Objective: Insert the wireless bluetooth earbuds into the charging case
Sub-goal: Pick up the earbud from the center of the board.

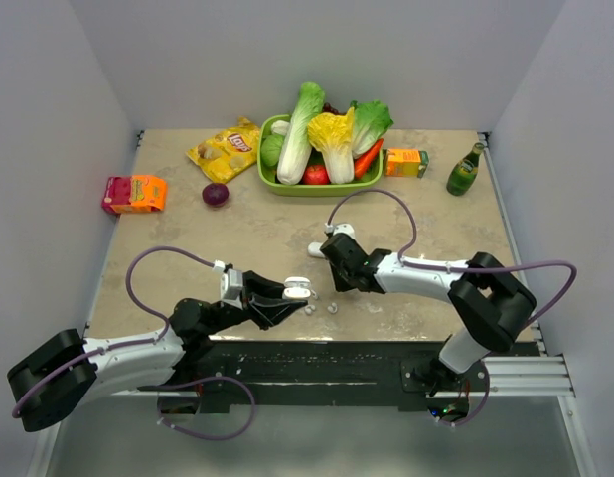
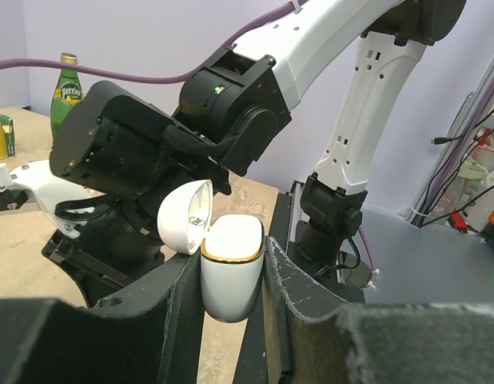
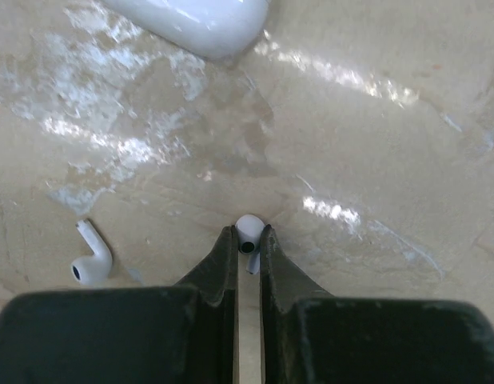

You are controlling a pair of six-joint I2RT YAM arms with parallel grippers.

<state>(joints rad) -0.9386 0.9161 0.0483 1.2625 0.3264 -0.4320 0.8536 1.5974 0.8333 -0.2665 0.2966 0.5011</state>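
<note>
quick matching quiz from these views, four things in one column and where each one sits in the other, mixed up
1 charging case
2 earbud centred in right wrist view
3 green bottle
4 purple onion

a far right of the table
b beside the chip bag
c in the left gripper, lid open
d between the right gripper's fingertips

Pairs: 1-c, 2-d, 3-a, 4-b

near edge: cramped, left pincer (image 2: 231,276) clamping the charging case (image 2: 231,264) hangs right next to the right pincer (image 3: 247,240)
under right pincer: earbud (image 3: 248,226) pinched in its tips, second earbud (image 3: 91,260) lies apart to one side (bare tabletop (image 3: 167,240) between them)
middle: a white object lies there
far side: veggie basket (image 1: 272,179), chips bag (image 1: 226,149), bottle (image 1: 465,171) line it
</note>
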